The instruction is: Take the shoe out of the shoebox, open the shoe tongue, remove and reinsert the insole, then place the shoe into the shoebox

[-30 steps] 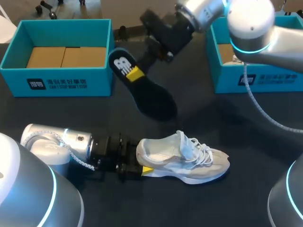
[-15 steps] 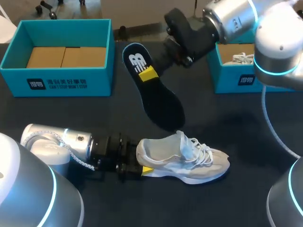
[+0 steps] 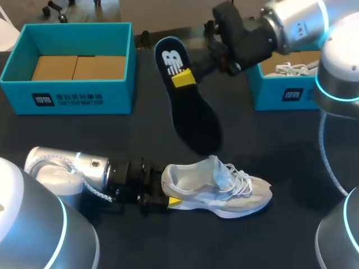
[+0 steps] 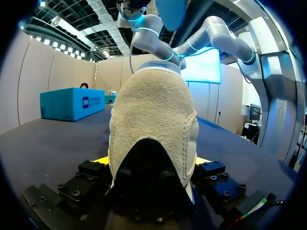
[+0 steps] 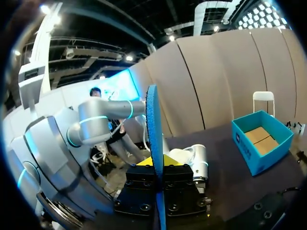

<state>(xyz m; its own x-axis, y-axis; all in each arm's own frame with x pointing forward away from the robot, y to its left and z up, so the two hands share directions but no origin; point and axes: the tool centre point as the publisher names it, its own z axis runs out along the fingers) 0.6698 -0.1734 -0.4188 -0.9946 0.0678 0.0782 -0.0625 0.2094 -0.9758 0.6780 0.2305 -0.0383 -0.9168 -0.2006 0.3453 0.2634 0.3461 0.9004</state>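
Note:
A white lace-up shoe (image 3: 224,189) stands upright on the dark table, toe to the right. My left gripper (image 3: 167,194) lies low at its heel, and in the left wrist view the beige heel (image 4: 153,120) fills the space between the two fingers of the left gripper (image 4: 152,163), touching both. My right gripper (image 3: 189,75) holds the black insole (image 3: 190,112) in the air, shut on its heel end by the white logo. The insole's toe end hangs just above the shoe's opening. In the right wrist view the insole (image 5: 153,124) shows edge-on, pinched in the right gripper (image 5: 157,165).
A teal shoebox (image 3: 67,95) with brown card inside stands at the back left. A second teal box (image 3: 291,92) at the back right holds another white shoe (image 3: 287,69). The right arm's bulk hangs over the back right of the table.
My right arm has carried the insole to the right and farther back, turning it more upright. The shoe and the left arm have not moved.

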